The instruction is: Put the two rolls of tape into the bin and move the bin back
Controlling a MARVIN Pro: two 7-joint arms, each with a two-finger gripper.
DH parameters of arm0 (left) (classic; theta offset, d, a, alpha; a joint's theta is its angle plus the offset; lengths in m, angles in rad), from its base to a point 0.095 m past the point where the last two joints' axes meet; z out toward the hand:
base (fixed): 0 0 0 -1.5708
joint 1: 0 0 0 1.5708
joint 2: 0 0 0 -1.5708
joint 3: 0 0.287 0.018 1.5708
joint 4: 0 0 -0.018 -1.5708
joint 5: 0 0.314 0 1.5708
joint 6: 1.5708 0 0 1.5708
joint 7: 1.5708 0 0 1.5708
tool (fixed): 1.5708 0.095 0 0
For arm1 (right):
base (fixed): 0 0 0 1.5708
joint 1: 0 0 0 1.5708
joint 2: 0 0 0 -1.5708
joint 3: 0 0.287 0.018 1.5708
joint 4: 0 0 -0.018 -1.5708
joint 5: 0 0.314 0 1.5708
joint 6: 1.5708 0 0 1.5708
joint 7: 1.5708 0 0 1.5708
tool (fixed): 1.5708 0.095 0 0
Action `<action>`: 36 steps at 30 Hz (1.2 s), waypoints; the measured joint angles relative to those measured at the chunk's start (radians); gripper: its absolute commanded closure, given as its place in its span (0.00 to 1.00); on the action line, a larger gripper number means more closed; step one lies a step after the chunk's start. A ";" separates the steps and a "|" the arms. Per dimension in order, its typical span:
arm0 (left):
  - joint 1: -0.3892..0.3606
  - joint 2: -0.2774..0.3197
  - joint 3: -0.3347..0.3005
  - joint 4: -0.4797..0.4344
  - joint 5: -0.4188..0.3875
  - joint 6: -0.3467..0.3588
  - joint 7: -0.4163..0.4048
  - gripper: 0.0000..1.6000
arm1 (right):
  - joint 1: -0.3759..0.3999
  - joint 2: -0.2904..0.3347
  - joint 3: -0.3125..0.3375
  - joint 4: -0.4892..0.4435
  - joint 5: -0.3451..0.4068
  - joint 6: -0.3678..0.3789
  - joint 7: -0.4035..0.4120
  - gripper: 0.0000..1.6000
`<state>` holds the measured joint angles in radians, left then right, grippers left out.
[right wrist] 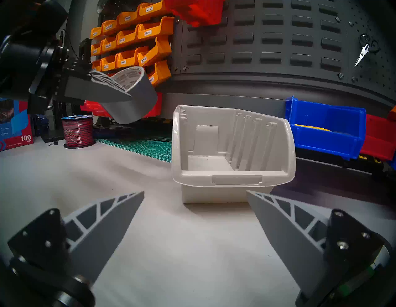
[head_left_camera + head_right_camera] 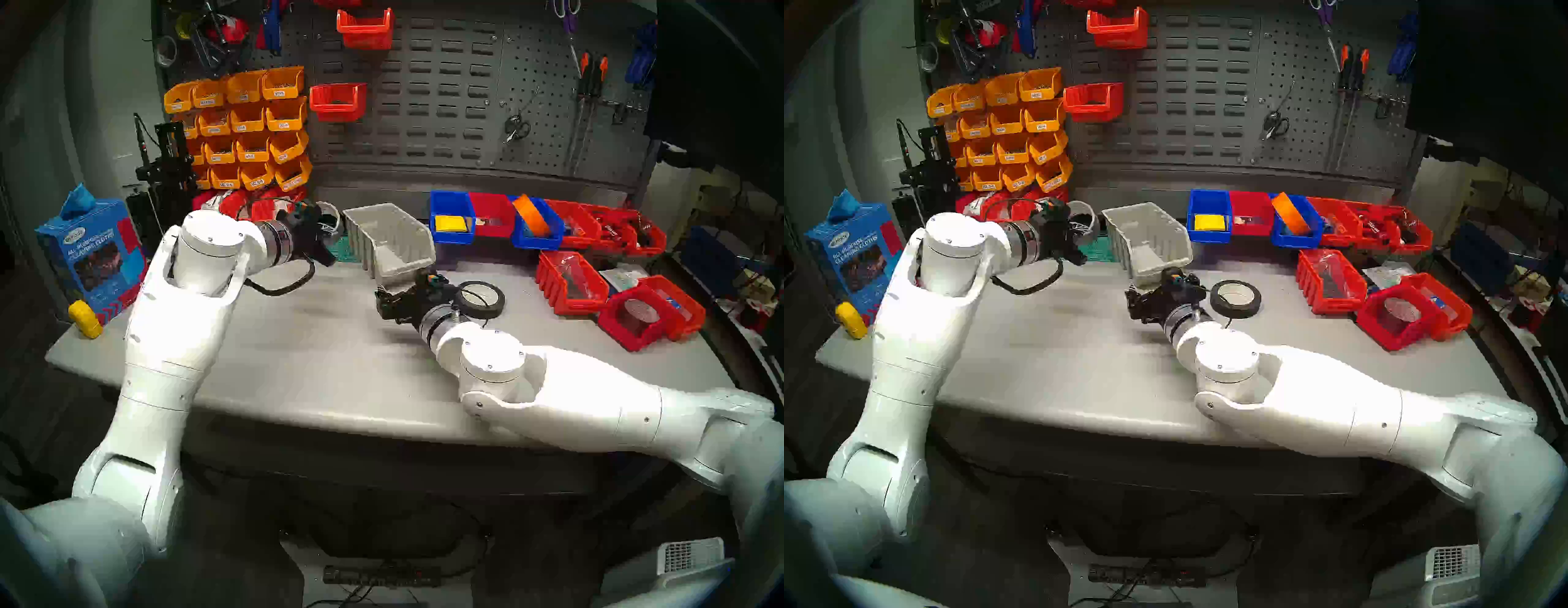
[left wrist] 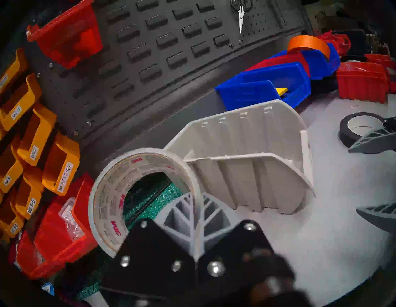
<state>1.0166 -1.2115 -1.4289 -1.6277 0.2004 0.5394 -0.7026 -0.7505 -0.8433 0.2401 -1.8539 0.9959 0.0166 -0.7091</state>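
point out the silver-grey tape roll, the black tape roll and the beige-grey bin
silver-grey tape roll with white printed core (image 1: 137, 100), right wrist view, outer grey band
wide flat black tape roll with white core (image 2: 1235, 297), head right view, black rim
beige-grey ribbed plastic bin (image 1: 233, 179), right wrist view, front lip

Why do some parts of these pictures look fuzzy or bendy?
Left wrist view: the black mount at the bottom is blurred, while the silver-grey roll looks sharp. Head views: the fisheye lens bends the table edge, with dark corners. Right wrist view: the bin looks crisp.

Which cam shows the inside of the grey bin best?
Right wrist: it looks straight into the grey bin, showing bare floor and ribbed wall. Head views see it from above, partly blocked by the right arm. Left wrist shows mostly its outer side.
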 measured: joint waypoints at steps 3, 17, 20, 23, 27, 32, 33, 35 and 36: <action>-0.017 -0.010 0.012 0.017 0.004 -0.011 0.007 1.00 | 0.000 0.000 0.000 0.000 0.000 0.000 0.000 0.00; -0.089 -0.057 0.069 0.087 0.018 -0.063 0.028 1.00 | 0.000 0.000 0.000 0.000 0.000 0.000 0.000 0.00; -0.103 -0.064 0.076 0.098 0.018 -0.069 0.030 1.00 | 0.000 0.000 0.000 0.000 0.000 0.000 0.000 0.00; -0.117 -0.071 0.082 0.111 0.019 -0.076 0.031 1.00 | 0.000 0.000 0.000 0.000 0.000 0.000 0.000 0.00; -0.140 -0.080 0.095 0.136 0.021 -0.087 0.032 1.00 | 0.000 0.000 0.000 0.000 0.000 0.000 0.000 0.00; -0.166 -0.093 0.114 0.171 0.024 -0.100 0.034 1.00 | 0.000 0.000 0.000 0.000 0.000 0.000 0.000 0.00; -0.171 -0.096 0.118 0.179 0.025 -0.103 0.035 1.00 | 0.000 0.000 0.000 0.000 0.000 0.000 0.000 0.00; -0.184 -0.104 0.130 0.196 0.027 -0.109 0.036 1.00 | 0.000 0.000 0.000 0.000 0.000 0.000 0.000 0.00; -0.190 -0.108 0.136 0.206 0.028 -0.113 0.038 1.00 | 0.000 0.000 0.000 0.000 0.000 0.000 0.000 0.00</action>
<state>0.8265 -1.3200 -1.2931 -1.4214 0.2281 0.4266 -0.6649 -0.7505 -0.8432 0.2396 -1.8538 0.9963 0.0163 -0.7094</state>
